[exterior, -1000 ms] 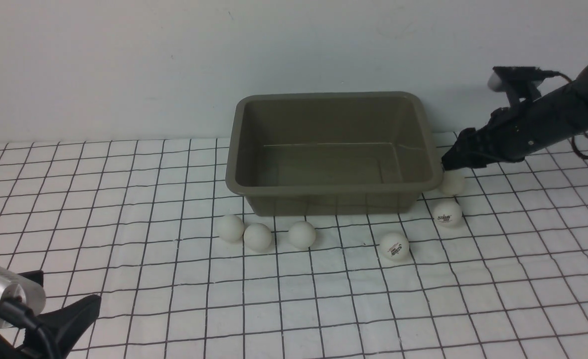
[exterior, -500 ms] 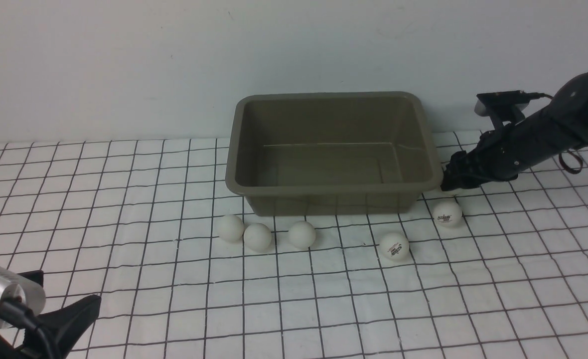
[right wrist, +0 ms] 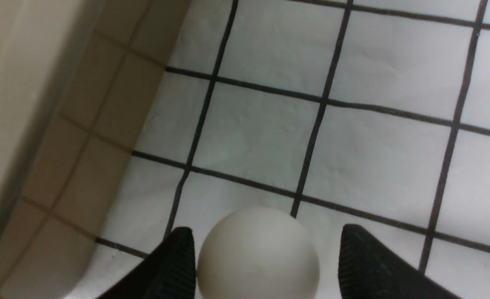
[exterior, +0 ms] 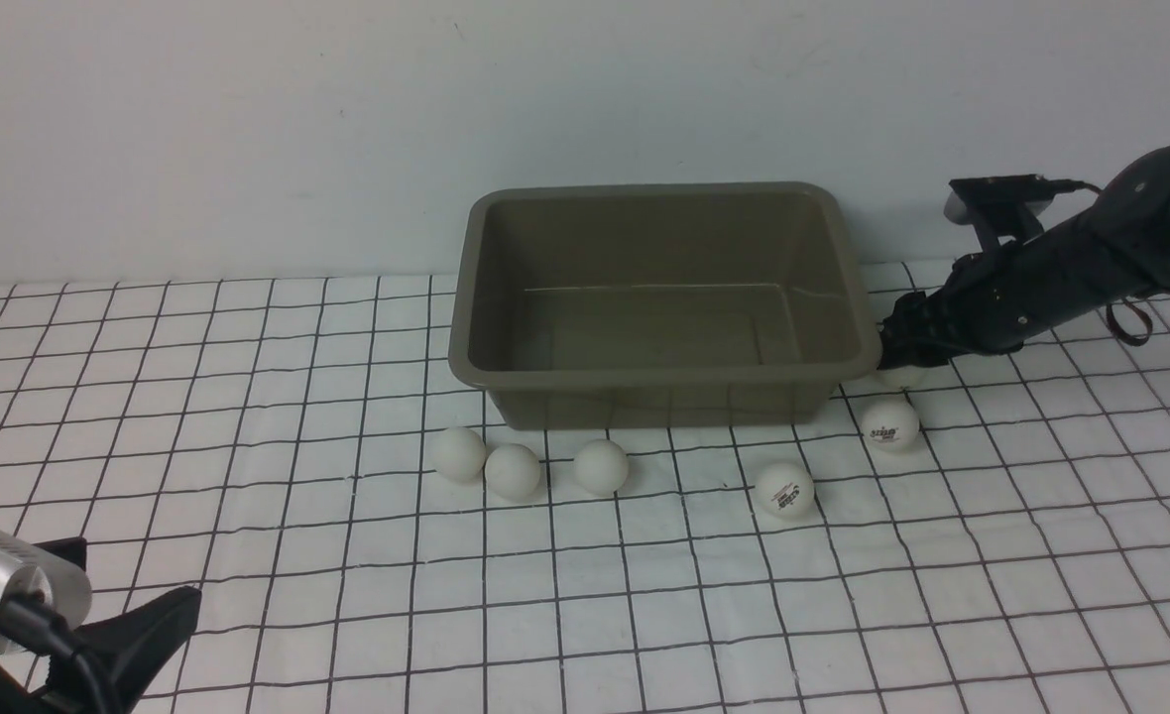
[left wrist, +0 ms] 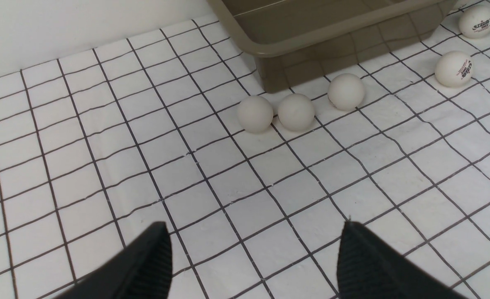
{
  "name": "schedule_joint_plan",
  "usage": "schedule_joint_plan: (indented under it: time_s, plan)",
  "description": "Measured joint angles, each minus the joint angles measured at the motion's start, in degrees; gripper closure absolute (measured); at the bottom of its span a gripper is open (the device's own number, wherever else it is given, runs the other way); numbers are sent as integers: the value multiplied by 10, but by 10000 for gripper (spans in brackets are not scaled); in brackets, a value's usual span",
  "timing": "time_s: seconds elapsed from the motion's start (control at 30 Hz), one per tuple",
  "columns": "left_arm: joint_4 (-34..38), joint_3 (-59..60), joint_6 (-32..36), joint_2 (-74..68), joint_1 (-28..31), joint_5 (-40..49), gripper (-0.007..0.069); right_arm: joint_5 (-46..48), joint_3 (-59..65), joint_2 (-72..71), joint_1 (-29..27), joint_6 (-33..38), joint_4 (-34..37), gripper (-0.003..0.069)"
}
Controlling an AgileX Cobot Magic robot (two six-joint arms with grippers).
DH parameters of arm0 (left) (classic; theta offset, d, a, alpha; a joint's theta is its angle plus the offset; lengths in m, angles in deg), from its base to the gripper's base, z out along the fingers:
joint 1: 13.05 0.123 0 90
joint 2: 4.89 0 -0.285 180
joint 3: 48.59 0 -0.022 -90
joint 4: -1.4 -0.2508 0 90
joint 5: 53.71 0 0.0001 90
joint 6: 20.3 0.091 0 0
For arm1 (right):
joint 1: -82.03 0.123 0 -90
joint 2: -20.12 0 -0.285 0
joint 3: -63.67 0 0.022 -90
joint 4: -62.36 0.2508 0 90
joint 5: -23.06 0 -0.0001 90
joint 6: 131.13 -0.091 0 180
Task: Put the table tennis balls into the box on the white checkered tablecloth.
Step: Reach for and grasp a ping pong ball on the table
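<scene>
Box (exterior: pixel 664 378): upright on the cloth (exterior: pixel 278 555), mouth up, long axis 9 to 3 o'clock in the front view
Right gripper (right wrist: pixel 266 236): jaws open, one finger on either side of a ball (right wrist: pixel 257 257), with a gap beside one finger; whether the other touches, I cannot tell
Ball at right jaws: on the cloth, just off the box at its 4 o'clock, partly hidden in the front view
Logo balls: one (exterior: pixel 890 424) also at the box's 4 o'clock, nearer the camera; another (exterior: pixel 784 490) at 5 o'clock
Plain balls: two (exterior: pixel 601 467) (exterior: pixel 513 472) at the box's 7 o'clock, a third (exterior: pixel 459 454) at 8 o'clock, close beside its neighbour
Ball axis: round, so no long axis; the 5 o'clock ball's logo is slanted
Left gripper (left wrist: pixel 255 232): jaws open, nothing between them
</scene>
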Motion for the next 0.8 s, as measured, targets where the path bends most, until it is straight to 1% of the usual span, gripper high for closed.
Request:
schedule_joint_plan:
  time_s: [0.37,0.47,0.67,0.8]
  plan:
    - [0,0,0,0,0,0,143,18,0,13,0,9,15,268]
    - [0,0,0,0,0,0,143,19,0,17,0,12,18,294]
    - [0,0,0,0,0,0,143,8,0,8,0,21,11,294]
    - [0,0,0,0,0,0,143,6,0,-36,-2,23,9,294]
